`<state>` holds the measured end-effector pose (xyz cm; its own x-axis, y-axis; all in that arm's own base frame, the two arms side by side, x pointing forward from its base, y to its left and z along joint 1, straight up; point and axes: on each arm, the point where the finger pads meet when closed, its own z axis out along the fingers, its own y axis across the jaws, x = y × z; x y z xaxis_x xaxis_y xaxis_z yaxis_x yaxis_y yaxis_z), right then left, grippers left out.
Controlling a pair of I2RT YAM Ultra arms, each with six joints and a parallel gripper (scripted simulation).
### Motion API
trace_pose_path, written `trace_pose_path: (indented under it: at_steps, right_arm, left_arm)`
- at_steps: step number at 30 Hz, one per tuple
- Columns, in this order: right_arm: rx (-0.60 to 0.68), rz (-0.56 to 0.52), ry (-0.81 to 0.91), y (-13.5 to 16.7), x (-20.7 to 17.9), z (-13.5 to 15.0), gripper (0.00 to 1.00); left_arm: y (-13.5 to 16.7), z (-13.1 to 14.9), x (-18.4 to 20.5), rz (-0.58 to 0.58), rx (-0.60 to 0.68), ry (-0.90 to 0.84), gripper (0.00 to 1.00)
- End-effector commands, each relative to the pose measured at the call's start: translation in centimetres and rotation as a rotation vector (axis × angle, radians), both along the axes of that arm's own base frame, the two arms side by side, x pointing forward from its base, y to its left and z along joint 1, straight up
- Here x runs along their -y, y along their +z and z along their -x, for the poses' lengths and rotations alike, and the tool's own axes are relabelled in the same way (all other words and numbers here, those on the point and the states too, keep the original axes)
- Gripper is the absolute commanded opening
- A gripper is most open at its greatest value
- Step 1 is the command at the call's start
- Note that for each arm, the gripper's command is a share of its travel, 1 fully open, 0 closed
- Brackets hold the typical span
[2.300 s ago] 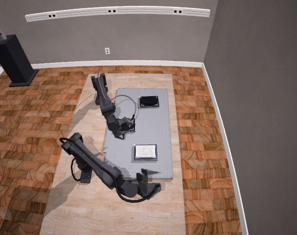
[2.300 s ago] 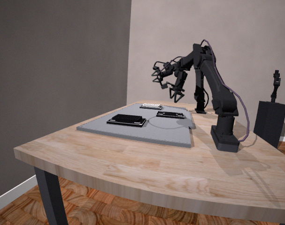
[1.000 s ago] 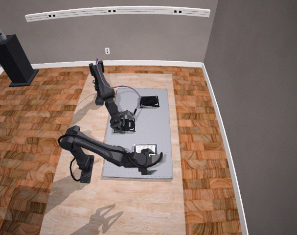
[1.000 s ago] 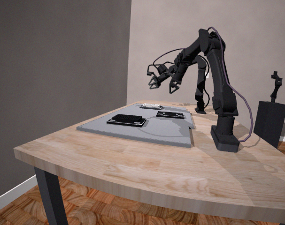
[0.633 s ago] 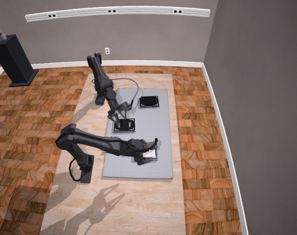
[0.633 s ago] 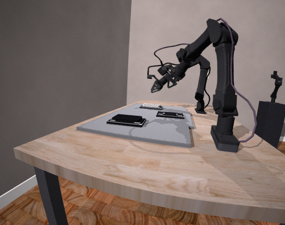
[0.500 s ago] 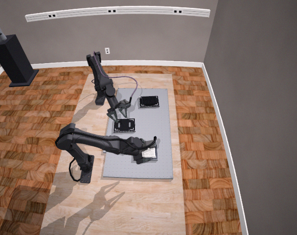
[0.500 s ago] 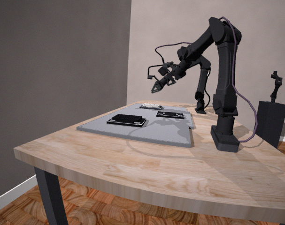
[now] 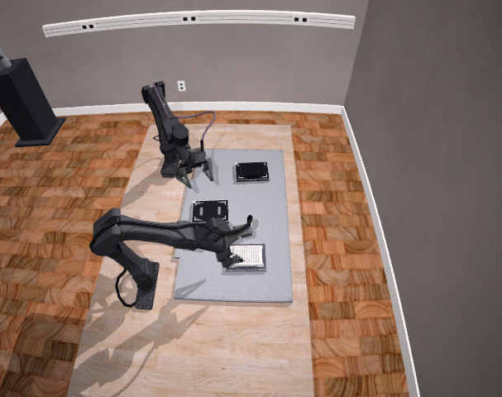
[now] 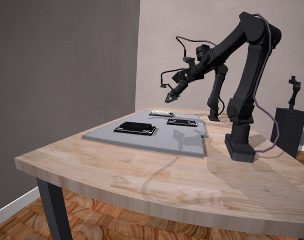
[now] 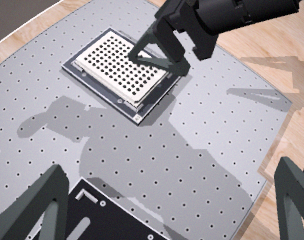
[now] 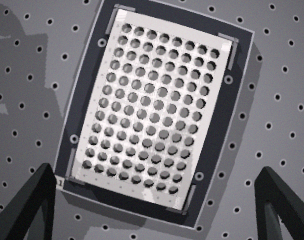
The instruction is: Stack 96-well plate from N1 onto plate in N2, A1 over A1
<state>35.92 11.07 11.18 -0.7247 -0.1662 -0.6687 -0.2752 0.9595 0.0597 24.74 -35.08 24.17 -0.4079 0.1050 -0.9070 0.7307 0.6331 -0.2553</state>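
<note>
The white 96-well plate (image 9: 248, 255) sits in nest N1 on the grey baseplate; it also shows in the exterior view (image 10: 161, 112), the left wrist view (image 11: 122, 70) and the right wrist view (image 12: 152, 110). The black 96-well plate (image 9: 251, 170) (image 10: 134, 127) sits in nest N2. My right gripper (image 9: 236, 260) (image 10: 172, 97) (image 11: 144, 37) hangs open above the white plate, clear of it (image 12: 152, 227). My left gripper (image 9: 197, 170) is open and empty near its base, above the baseplate's edge (image 11: 166, 227).
An empty black nest (image 9: 210, 211) lies between the two plates, nearer the arms (image 10: 182, 121). A black pedestal (image 9: 21, 100) stands on the floor beyond the table.
</note>
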Motion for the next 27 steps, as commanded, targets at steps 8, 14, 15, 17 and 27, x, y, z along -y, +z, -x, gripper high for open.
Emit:
trace_pose_path:
  at_steps: [8, 14, 15, 17, 27]
  right_arm:
    - [0.085, -0.009, 0.009, 2.2, -0.7, -0.4, 1.00]
    - [0.085, -0.009, 0.009, 2.2, -0.7, -0.4, 1.00]
    - [0.085, -0.009, 0.009, 2.2, -0.7, -0.4, 1.00]
    - [0.085, -0.009, 0.009, 2.2, -0.7, -0.4, 1.00]
    - [-0.224, 0.067, -0.082, -0.8, 0.4, 1.8, 1.00]
  left_arm:
    - [2.5, 1.2, -2.8, 0.076, 0.259, -0.075, 1.00]
    - [1.8, 1.2, -3.2, 0.065, 0.235, -0.062, 1.00]
    - [1.8, 1.2, -3.2, 0.065, 0.235, -0.062, 1.00]
    - [1.8, 1.2, -3.2, 0.065, 0.235, -0.062, 1.00]
    - [2.0, 1.3, -2.8, 0.067, 0.236, -0.068, 1.00]
